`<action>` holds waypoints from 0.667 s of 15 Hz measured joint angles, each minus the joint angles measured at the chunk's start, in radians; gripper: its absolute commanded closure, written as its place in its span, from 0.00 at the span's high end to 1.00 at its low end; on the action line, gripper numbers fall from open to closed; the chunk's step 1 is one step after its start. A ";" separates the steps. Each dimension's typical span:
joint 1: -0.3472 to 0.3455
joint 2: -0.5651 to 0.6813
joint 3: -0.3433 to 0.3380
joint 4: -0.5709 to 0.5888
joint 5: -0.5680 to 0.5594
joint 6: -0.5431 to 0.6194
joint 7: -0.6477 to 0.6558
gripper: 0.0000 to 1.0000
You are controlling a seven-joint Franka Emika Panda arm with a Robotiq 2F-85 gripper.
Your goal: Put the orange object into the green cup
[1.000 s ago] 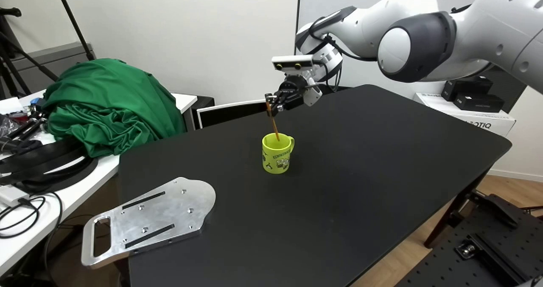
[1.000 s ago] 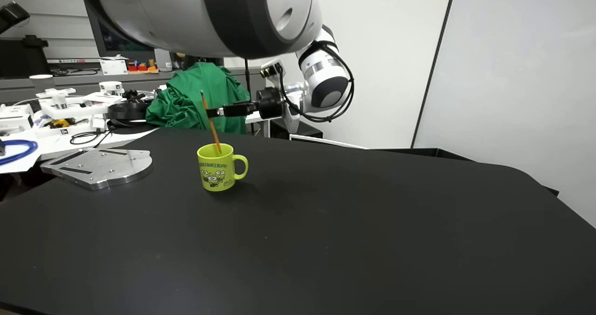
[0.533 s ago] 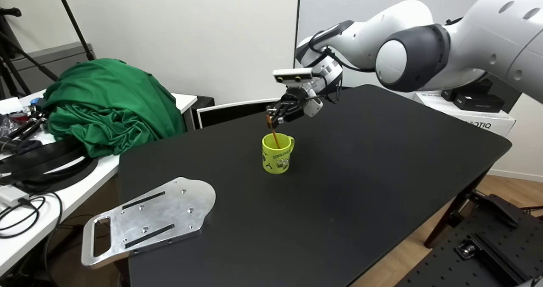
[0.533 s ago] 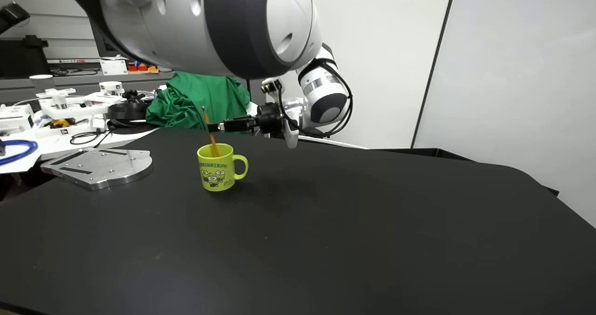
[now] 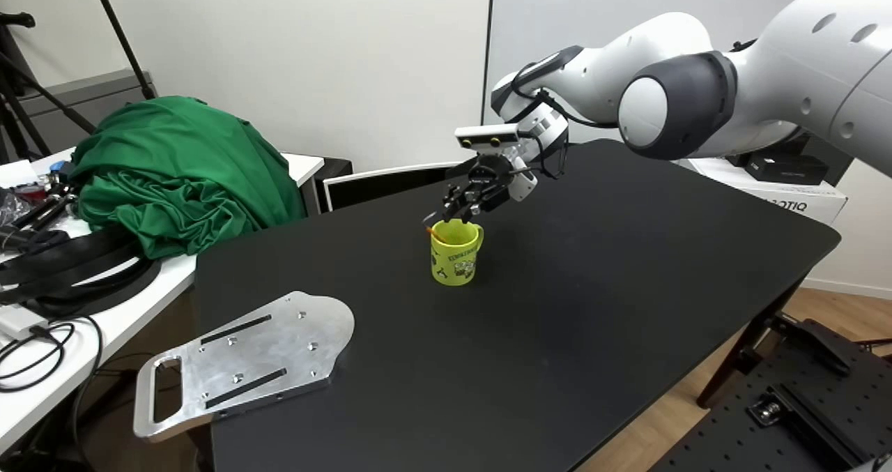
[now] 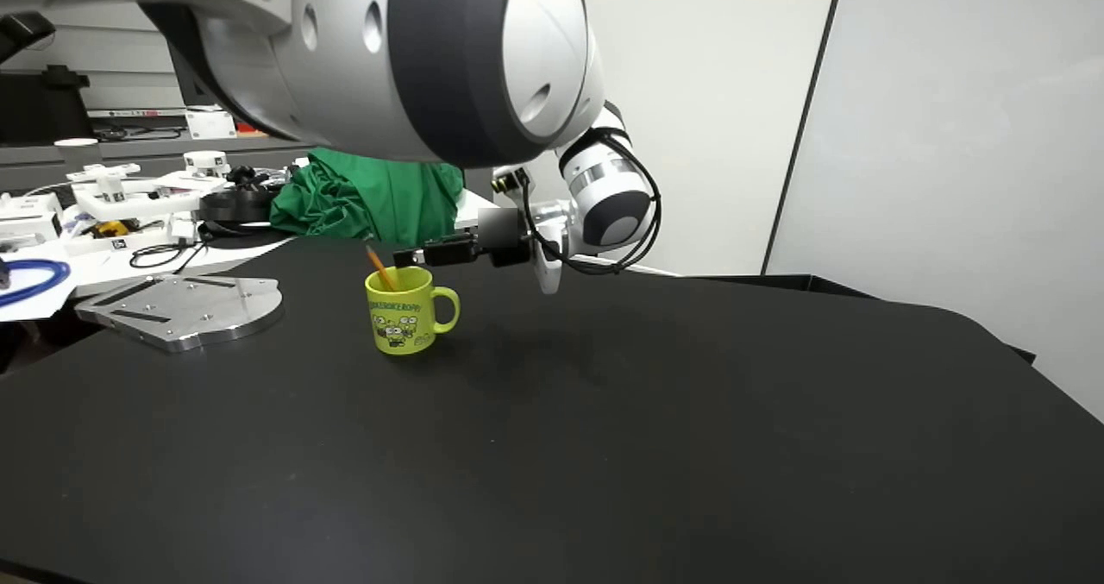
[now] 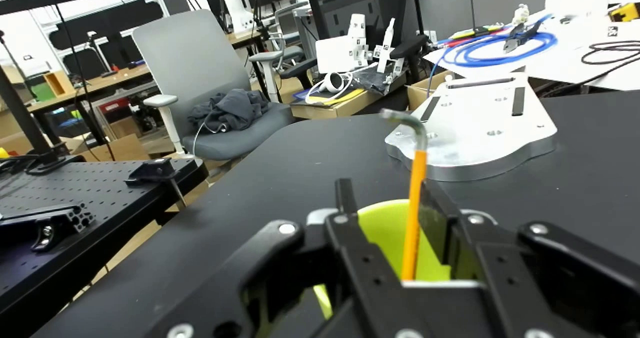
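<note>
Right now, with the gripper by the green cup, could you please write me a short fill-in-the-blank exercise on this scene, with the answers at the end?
The green cup has a loop on its side, called a ____.
The orange stick is tilted in that cup; its bent tip is not the lower end but the ____ one.
The jaws of the gripper are not shut but ____.
The slotted metal plate lies on a table coloured ____.

Missing words: handle; upper; open; black.

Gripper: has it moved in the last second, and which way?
Yes, downward: in both exterior views the gripper now sits lower, closer to the green cup, which has stayed put.
</note>
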 measured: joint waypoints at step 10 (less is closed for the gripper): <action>0.011 -0.050 0.018 0.071 0.000 -0.021 0.000 1.00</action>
